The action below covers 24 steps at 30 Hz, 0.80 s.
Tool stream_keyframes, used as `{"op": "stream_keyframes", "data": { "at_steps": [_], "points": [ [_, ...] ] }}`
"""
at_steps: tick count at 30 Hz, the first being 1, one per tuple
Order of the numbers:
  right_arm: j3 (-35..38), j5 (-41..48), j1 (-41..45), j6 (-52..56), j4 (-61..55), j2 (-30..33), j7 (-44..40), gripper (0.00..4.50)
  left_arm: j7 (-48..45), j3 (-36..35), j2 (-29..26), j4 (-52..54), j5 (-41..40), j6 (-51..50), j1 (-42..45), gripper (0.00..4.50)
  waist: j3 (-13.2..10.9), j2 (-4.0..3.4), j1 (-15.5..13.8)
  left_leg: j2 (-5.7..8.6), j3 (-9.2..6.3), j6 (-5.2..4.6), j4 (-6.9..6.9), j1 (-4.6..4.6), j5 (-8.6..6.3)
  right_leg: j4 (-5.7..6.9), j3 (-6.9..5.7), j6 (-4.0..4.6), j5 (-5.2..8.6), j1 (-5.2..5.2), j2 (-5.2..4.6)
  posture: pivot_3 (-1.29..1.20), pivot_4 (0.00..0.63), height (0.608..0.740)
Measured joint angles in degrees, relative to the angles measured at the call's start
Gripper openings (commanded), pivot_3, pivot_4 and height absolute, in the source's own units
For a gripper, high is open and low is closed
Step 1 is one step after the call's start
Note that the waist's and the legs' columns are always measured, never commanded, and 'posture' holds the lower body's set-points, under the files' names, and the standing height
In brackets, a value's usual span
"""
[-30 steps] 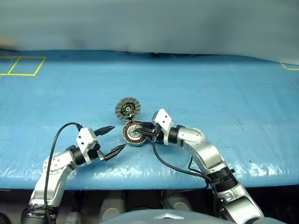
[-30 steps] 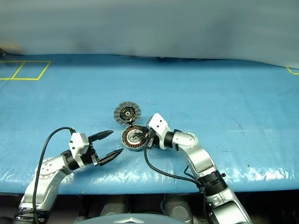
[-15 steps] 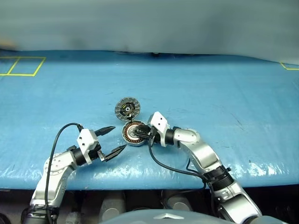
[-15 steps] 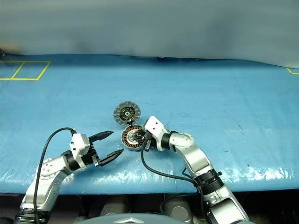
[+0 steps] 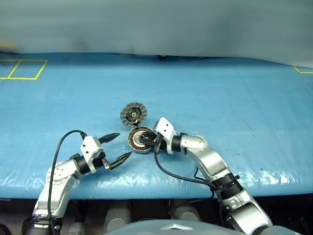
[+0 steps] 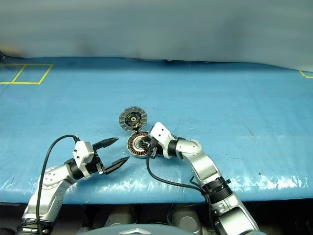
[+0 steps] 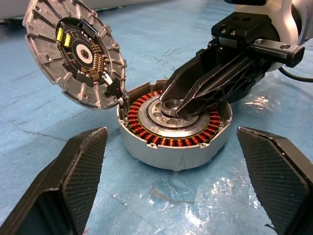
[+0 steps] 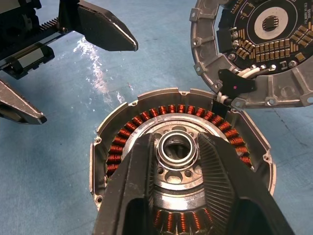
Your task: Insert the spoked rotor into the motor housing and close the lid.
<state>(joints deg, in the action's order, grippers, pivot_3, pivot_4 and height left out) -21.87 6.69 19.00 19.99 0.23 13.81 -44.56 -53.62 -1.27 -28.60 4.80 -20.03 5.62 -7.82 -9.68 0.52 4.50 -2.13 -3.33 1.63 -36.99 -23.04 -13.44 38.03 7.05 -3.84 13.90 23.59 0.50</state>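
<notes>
The motor housing lies on the blue table, its copper windings showing. Its lid stands open just beyond it, ribbed inner face and dark centre up. The spoked rotor sits inside the winding ring as a silver disc with a raised hub. My right gripper reaches in from the right, and its two fingers press the hub from both sides. My left gripper hovers a short way left of the housing, open wide and holding nothing.
A blue sheet covers the table, whose front edge runs just below both arms. Yellow tape squares mark the far left corner, and a yellow corner mark sits far right. Black cables trail from both wrists.
My right forearm has swung slightly inward while its gripper stays at the housing's centre. The left arm, the housing and the lid have not moved.
</notes>
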Motion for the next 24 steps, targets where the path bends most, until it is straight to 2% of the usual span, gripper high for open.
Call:
{"op": "stream_keyframes", "data": {
  "at_steps": [10, 13, 15, 16, 24],
  "points": [
    [0.96, 1.71, 0.0, 0.21, -0.02, -1.53, -0.04, 1.42, 0.22, 0.0, 0.23, -0.03, 0.93, 0.05, -0.29, 4.5, 0.0, 0.0, 0.0, 0.0, 0.0, 0.0, 0.0, 0.0, 0.0, 0.0, 0.0, 0.0, 0.0, 0.0, 0.0, 0.0, 0.15, 0.74],
    [2.47, 3.47, 0.01, 0.97, -0.09, -2.76, 0.03, 0.86, 0.25, 0.0, 0.23, -0.04, 0.96, 0.05, -0.32, 4.5, 0.0, 0.0, 0.0, 0.0, -0.01, 0.0, 0.0, 0.0, 0.0, 0.0, 0.0, -0.01, -0.01, -0.01, 0.0, 0.0, 0.15, 0.74],
    [2.56, 3.59, 0.01, 1.42, -0.05, -2.82, 0.27, 0.18, 0.3, 0.0, 0.25, -0.04, 0.98, 0.05, -0.34, 4.5, 0.0, 0.0, 0.0, 0.0, 0.0, 0.0, 0.0, 0.0, 0.0, 0.0, 0.0, -0.01, -0.01, 0.0, -0.01, 0.0, 0.15, 0.74],
    [2.54, 3.41, 0.08, 1.43, 0.11, -2.81, 0.48, 0.03, 0.39, 0.0, 0.29, -0.04, 1.01, 0.06, -0.35, 4.5, 0.0, 0.0, 0.0, 0.0, 0.0, 0.0, 0.0, 0.0, 0.0, 0.0, 0.0, -0.01, 0.0, -0.01, -0.01, 0.0, 0.15, 0.74],
    [1.68, 1.43, 0.51, 1.38, 1.77, -2.65, 0.87, 0.03, 1.07, 0.01, 0.35, -0.04, 1.2, 0.13, -0.48, 4.5, 0.0, 0.0, 0.01, 0.0, 0.0, 0.0, 0.01, 0.0, 0.0, 0.0, -0.01, -0.01, -0.01, 0.0, 0.0, 0.0, 0.15, 0.74]
  ]
}}
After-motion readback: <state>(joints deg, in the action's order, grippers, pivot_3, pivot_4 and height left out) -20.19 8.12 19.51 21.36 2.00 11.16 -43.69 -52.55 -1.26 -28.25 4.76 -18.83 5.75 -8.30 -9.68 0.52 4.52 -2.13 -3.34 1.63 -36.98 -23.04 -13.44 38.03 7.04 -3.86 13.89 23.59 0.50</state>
